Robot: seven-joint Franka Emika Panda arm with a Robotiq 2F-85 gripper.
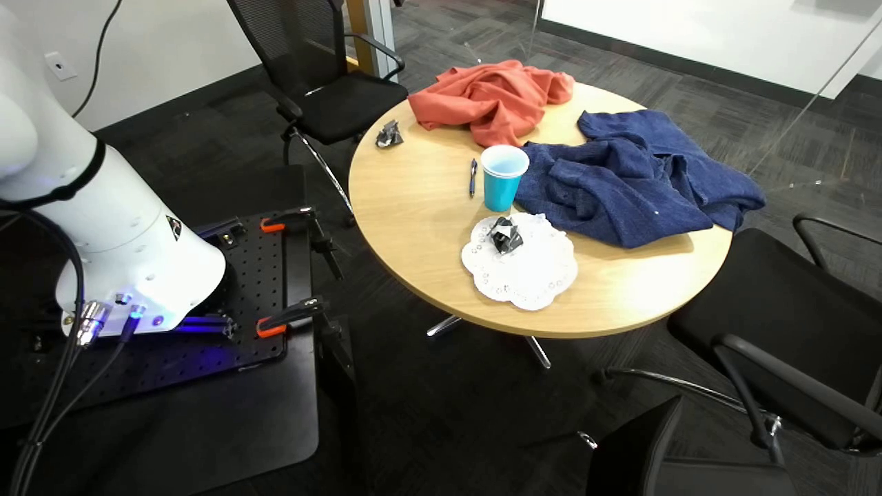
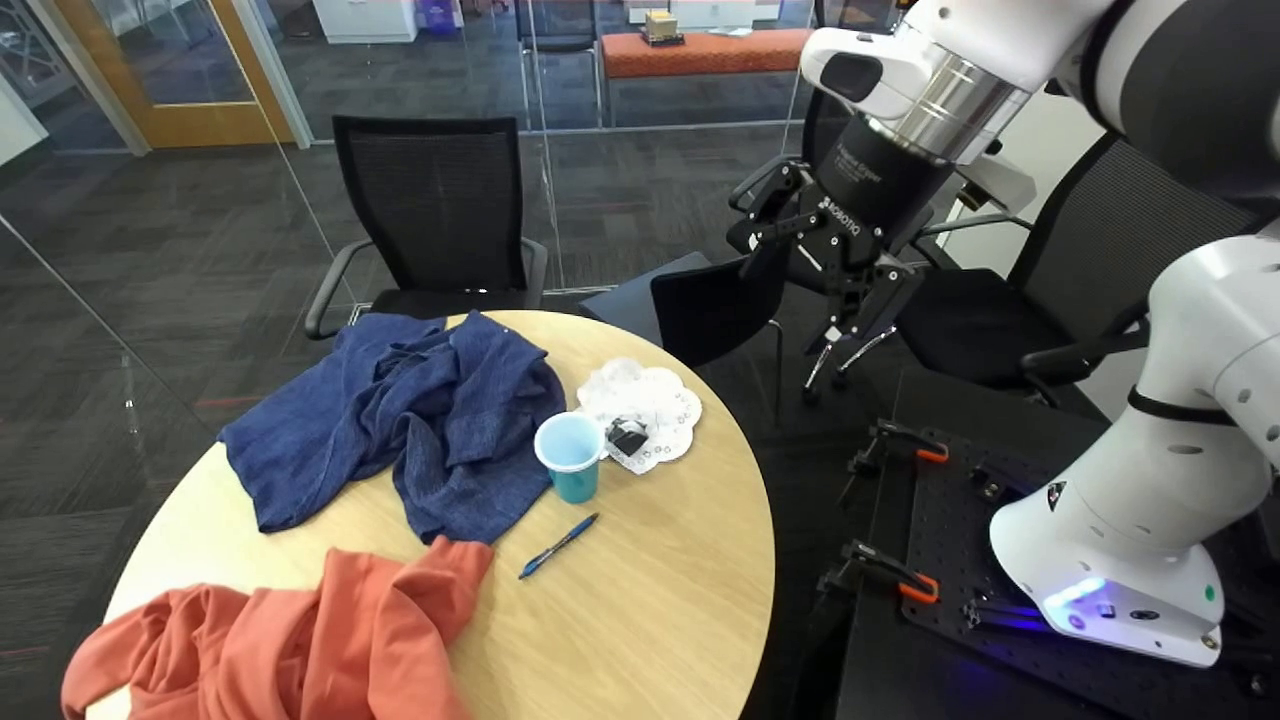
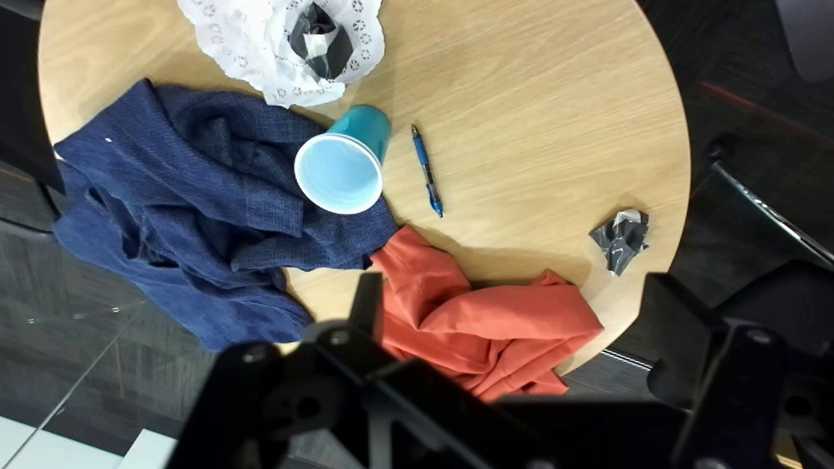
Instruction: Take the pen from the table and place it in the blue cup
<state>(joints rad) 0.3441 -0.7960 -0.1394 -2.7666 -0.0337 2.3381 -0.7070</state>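
Blue pen (image 3: pixel 425 168), one, lying flat on the tabletop (image 3: pixel 541 117), upper centre of the wrist view, beside the blue cup (image 3: pixel 366 127), upright presumably to receive it; claw (image 3: pixel 513 299), spread and empty at lower frame, likely to admit the pen.

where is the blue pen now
In the wrist view, the blue pen lies on the round table, just right of the blue cup.

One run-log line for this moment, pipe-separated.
gripper: open, holding nothing | pen: lying on table, beside blue cup | blue cup: upright, pen not inside | status: pick not yet made
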